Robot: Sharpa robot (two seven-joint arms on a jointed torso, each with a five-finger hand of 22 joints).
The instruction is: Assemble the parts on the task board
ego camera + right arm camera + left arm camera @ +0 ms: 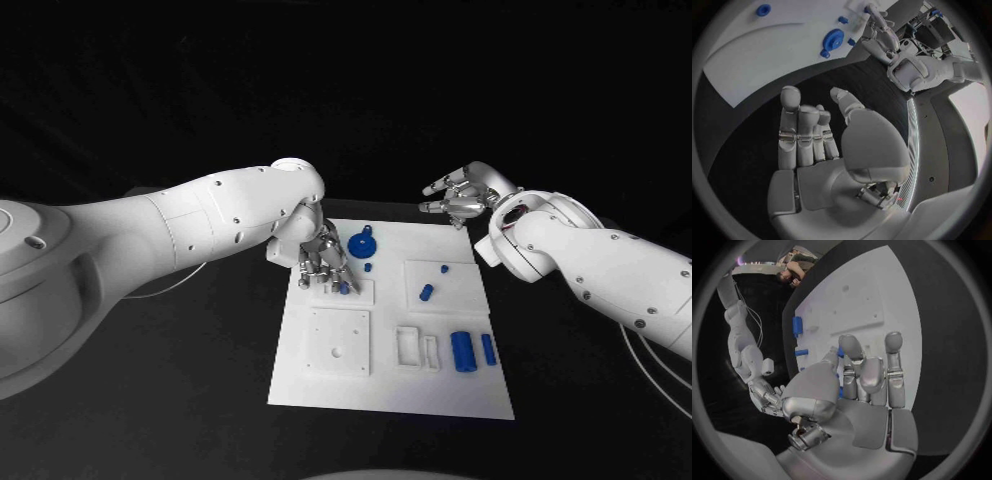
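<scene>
**Over the board's far-left corner, the left hand works at a small part**

On the task board (389, 385) the left hand (320, 262) reaches down with fingertips at a small blue piece (343, 287) on a raised white block — whether it actually pinches that piece I cannot tell. Just beyond lies the round blue part (364, 242). The right hand (459, 195) hovers spread and empty past the board's far edge, above the black tabletop (173, 400). The left hand is plainly nearer — the piece sits directly under its fingers.
</scene>
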